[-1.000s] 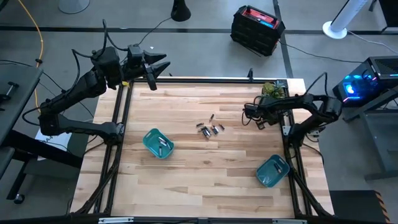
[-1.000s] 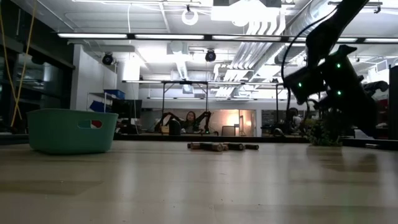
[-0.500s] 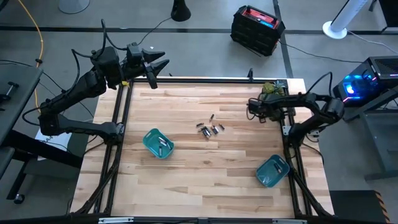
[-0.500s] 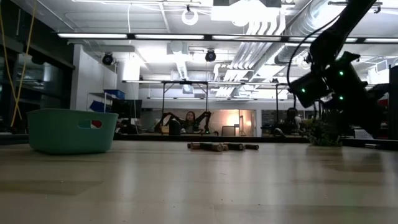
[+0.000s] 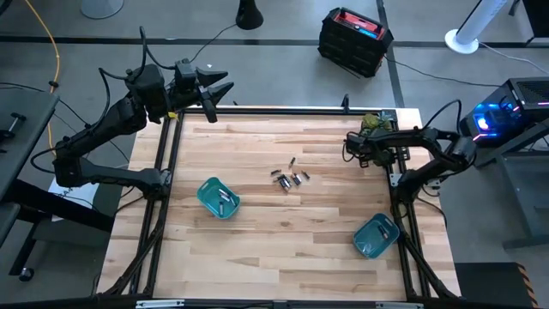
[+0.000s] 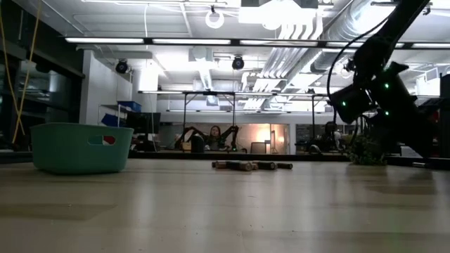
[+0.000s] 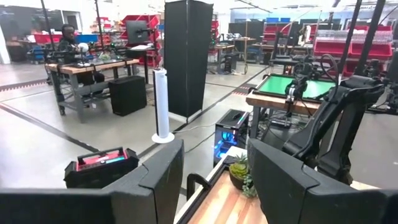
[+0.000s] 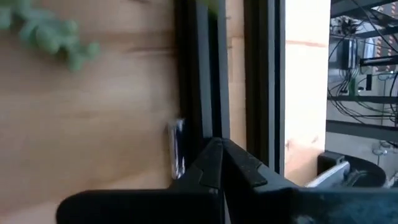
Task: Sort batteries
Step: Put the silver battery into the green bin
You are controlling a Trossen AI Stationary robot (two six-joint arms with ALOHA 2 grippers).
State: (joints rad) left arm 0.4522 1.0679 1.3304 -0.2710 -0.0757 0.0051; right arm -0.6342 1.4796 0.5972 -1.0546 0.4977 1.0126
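Several small cylindrical silvery-grey batteries (image 5: 288, 178) lie loose in a cluster near the middle of the pale wooden-slat bench (image 5: 257, 249), roughly five or six by the high view, the exact count too fine to settle; the low view shows them as a short row of dark cylinders (image 6: 252, 166) lying flat on the bench surface. Two small rectangular teal plastic bins are present: one on the left side of the bench (image 5: 218, 197) with a few pale cells apparently already inside, one near the right front corner (image 5: 376, 236) whose contents cannot be made out. Left gripper (image 5: 214, 92): parked off the far left corner of the bench, clear of all task items, fingers (image 7: 155, 180) partly open and empty. Right gripper (image 5: 352, 147): low over the far right part of the bench beside a small green potted plant (image 5: 374, 123), fingers (image 8: 214, 165) pressed together; nothing visible between them. Its wrist view looks along the dark frame rail at the bench edge, with one small silvery cylinder (image 8: 176, 148) lying beside the rail, possibly a stray cell. Status, by judgement: sorting partly done, at most a few cells binned; the central cluster remains to be picked and distributed.
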